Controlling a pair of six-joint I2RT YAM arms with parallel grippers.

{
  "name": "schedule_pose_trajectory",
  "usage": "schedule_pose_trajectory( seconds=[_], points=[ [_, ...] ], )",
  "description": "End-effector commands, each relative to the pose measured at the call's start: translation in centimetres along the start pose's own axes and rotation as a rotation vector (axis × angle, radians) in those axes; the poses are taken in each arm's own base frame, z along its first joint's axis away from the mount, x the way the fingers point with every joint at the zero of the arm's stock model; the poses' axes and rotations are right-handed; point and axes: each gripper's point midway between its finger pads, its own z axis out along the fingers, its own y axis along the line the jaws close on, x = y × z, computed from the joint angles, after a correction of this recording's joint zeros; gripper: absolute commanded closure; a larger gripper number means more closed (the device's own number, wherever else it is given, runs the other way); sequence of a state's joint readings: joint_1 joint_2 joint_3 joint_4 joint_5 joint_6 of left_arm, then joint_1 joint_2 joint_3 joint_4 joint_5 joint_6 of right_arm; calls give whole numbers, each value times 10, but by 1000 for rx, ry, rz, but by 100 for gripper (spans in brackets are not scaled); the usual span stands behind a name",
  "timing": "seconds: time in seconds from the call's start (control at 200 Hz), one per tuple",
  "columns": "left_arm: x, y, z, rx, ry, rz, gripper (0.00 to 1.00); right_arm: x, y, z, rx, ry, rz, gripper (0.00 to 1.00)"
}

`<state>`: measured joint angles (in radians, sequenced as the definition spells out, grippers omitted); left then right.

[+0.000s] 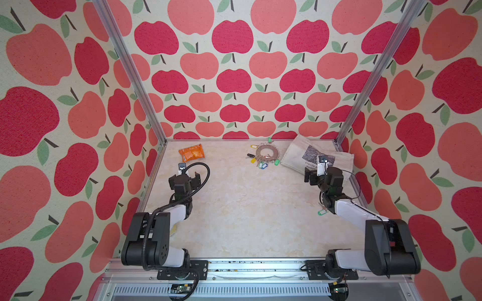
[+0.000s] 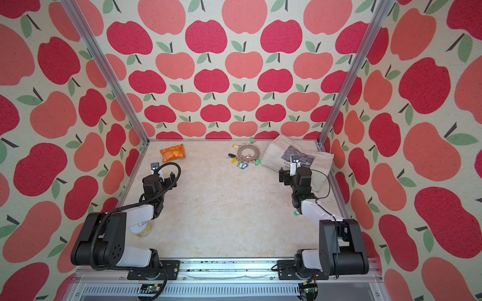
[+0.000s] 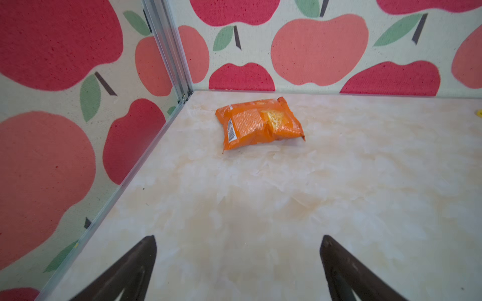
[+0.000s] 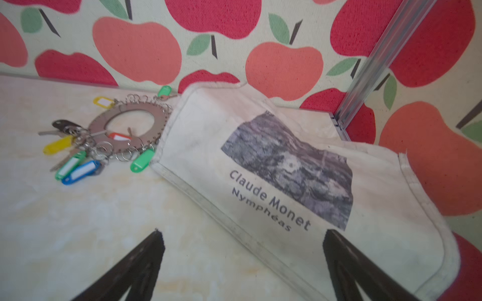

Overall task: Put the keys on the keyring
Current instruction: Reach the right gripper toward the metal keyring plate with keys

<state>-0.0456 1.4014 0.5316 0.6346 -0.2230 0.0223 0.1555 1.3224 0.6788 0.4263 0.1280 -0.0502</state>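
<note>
Key with green tag point(image 1: 322, 212) is seen nearest, lying on the table point(image 1: 247, 208) just beside the right forearm. Farther in, the left gripper point(image 3: 238, 238) and right gripper point(image 4: 241, 233) are held over the table, well apart. Both sets of jaws are spread wide and nothing is gripped. Beyond the left gripper, an orange packet point(image 3: 260, 125) is laid near the far left corner. Beyond the right gripper, a cream tote bag point(image 4: 208, 135) is spread into the far right corner. The keyring point(image 4: 97, 125) is laid flat by the back wall, just beside the bag's edge. The other keys point(image 4: 75, 161), tagged yellow, green and blue, are clustered at its near rim. A red tag point(image 4: 120, 136) is laid on the disc.
</note>
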Motion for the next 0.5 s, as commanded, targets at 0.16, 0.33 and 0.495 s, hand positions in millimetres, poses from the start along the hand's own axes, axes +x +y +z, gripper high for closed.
schedule_pose_trajectory(
  seconds=[0.16, 0.33, 0.495],
  points=[
    [8, -41, -16, 89, 210, -86, 1, -2, 89, 20, -281, 302, 3, 1],
    [-1, -73, -26, 204, 245, -106, 1, -10, 151, 61, -417, 408, -79, 1],
    [1, -83, -35, 269, 269, -146, 1, 2, 190, 113, -521, 484, -96, 1]
  ],
)
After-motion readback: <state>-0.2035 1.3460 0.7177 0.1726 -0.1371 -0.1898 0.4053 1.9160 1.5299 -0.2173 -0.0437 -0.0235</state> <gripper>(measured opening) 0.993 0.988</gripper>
